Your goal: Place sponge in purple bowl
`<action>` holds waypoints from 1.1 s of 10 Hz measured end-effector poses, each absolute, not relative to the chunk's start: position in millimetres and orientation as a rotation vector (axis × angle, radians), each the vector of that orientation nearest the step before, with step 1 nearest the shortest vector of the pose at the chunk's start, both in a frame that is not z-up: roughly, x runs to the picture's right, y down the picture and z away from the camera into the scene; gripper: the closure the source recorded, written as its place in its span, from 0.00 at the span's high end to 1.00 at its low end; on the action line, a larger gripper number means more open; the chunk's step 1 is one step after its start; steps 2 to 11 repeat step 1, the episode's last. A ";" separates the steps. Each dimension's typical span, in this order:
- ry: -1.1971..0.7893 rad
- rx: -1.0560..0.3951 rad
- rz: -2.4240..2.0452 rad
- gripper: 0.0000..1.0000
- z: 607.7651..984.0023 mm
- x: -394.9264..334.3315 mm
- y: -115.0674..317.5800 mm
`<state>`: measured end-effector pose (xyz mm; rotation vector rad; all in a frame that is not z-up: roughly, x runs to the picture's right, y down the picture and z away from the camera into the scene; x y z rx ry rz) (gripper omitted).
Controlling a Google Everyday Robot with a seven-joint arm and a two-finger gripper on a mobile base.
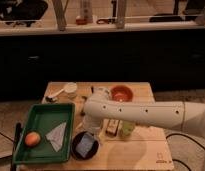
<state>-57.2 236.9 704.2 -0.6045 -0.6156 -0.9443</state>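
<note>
One camera view is covering the whole workspace. A wooden table (146, 150) is standing in front of a dark counter (101, 55), and the robot's white arm (146, 114) is reaching across it from the right edge toward the left.

The gripper (92, 126) is hanging at the end of the arm, pointing downward just above and beside the far rim of the purple bowl (85, 146). Its fingers are parted; nothing is visibly being held between them.

The purple bowl is sitting near the front edge of the table, just right of the green tray (43, 134). The sponge (85, 144) is lying inside this bowl as a pale blue-grey rectangle, tilted slightly against the dark shiny interior.

The green tray is occupying the left front part of the table. An orange round object (32, 138) is resting in its near left corner, and a pale folded sheet (57, 135) is lying toward its right side.

An orange bowl (121, 93) is standing at the back of the table, partly behind the arm. A white cup (70, 89) and a white spoon (55, 95) are lying at the back left. A brown-and-white block (113, 128) and a pale green object (127, 129) are showing below the arm, just right of the gripper.
</note>
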 end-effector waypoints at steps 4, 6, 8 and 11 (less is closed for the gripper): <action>-0.616 -0.601 -0.945 0.80 704.3 -57.8 236.5; -0.616 -0.601 -0.945 0.80 704.3 -57.8 236.5; -0.616 -0.601 -0.945 0.80 704.3 -57.8 236.5; -0.616 -0.601 -0.945 0.80 704.3 -57.8 236.5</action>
